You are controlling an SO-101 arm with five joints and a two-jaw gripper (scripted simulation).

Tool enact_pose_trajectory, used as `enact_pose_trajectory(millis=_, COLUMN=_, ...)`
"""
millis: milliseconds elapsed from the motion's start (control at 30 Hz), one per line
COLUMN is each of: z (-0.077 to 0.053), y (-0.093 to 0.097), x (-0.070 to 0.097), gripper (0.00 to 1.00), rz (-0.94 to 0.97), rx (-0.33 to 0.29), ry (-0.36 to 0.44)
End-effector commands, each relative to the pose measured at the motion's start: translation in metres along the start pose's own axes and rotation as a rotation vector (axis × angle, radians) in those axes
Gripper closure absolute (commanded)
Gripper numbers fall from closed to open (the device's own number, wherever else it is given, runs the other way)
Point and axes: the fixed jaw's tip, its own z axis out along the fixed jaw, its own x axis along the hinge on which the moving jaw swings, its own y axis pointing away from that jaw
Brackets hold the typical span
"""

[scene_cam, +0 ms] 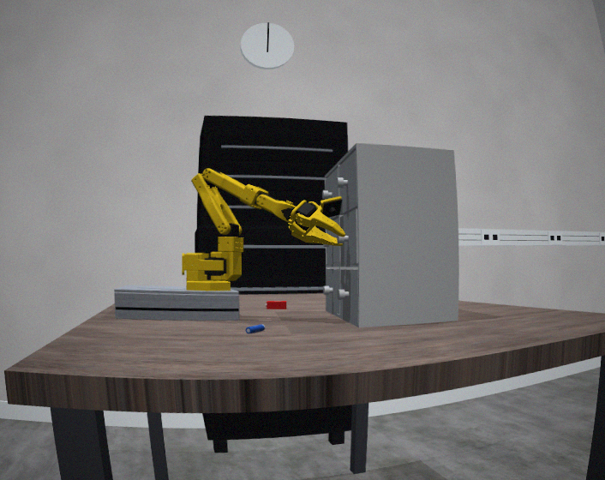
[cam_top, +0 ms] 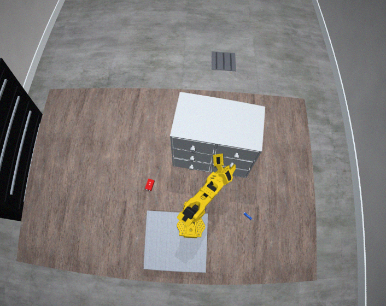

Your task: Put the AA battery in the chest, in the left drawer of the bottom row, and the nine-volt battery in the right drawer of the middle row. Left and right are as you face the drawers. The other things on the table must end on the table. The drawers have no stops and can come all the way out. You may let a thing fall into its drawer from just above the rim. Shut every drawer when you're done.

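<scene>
The chest [cam_top: 217, 127] has a white top and grey drawer fronts in three rows of two, all of them flush. My gripper [cam_top: 230, 166] is at the front of the right drawer in the middle row and is shut on its white knob [scene_cam: 344, 237]. The blue AA battery [cam_top: 247, 216] lies on the table to the right of my base; it also shows in the side view [scene_cam: 254, 328]. The red nine-volt battery [cam_top: 149, 184] lies on the table left of the chest front, and in the side view [scene_cam: 276, 304] it is near the chest's foot.
My yellow arm stands on a grey base plate [cam_top: 175, 242] near the table's front. A tall black cabinet [cam_top: 9, 138] stands off the table's left edge. The table's edge is straight on the right side.
</scene>
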Motion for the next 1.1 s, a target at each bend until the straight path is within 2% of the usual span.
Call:
enact_pose_trajectory(millis=0, z=0.0008, y=0.0067, x=-0.0011, gripper=1.00, rz=-0.008, rx=-0.027, ry=-0.002)
enact_pose_trajectory(millis=467, z=0.0008, y=0.0067, x=-0.0011, gripper=1.00, rz=-0.008, rx=-0.027, ry=-0.002)
enact_pose_trajectory(millis=1067, z=-0.0085, y=0.0012, x=0.0057, gripper=1.00, rz=0.000, rx=-0.010, ry=0.024)
